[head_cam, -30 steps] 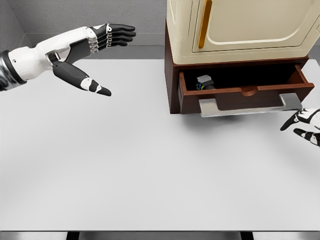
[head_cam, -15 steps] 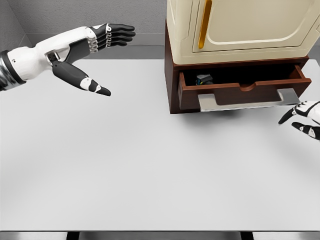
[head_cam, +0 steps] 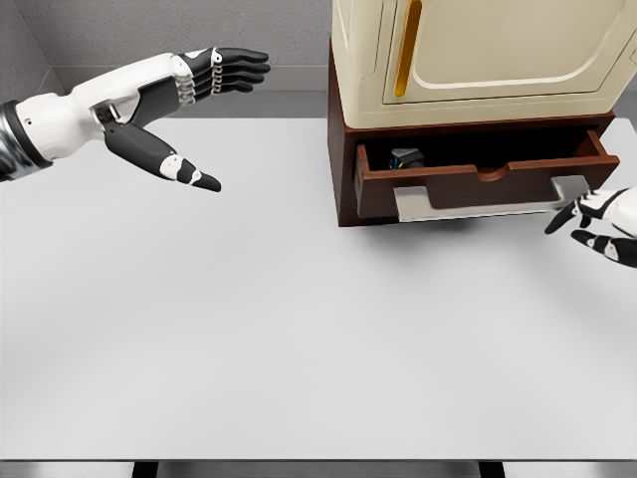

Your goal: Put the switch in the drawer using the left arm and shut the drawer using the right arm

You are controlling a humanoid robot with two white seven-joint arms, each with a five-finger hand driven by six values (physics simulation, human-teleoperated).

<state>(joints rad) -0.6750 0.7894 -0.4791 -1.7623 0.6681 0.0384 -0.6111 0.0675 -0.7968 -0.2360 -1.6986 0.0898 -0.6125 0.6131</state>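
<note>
Nearing drawer (head_cam: 478, 184) handle: right hand (head_cam: 597, 224); switch (head_cam: 405, 157) inside.

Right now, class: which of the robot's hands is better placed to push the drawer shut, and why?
The right hand. It sits open beside the drawer's grey handle, at its right end. The switch already lies in the drawer, and the left hand is raised far across the table.

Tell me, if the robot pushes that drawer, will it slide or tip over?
The drawer probably slides straight in, since it sits inside the wooden base. Tipping looks unlikely: a big cream cabinet rests on top. The right hand waits near its handle.
</note>
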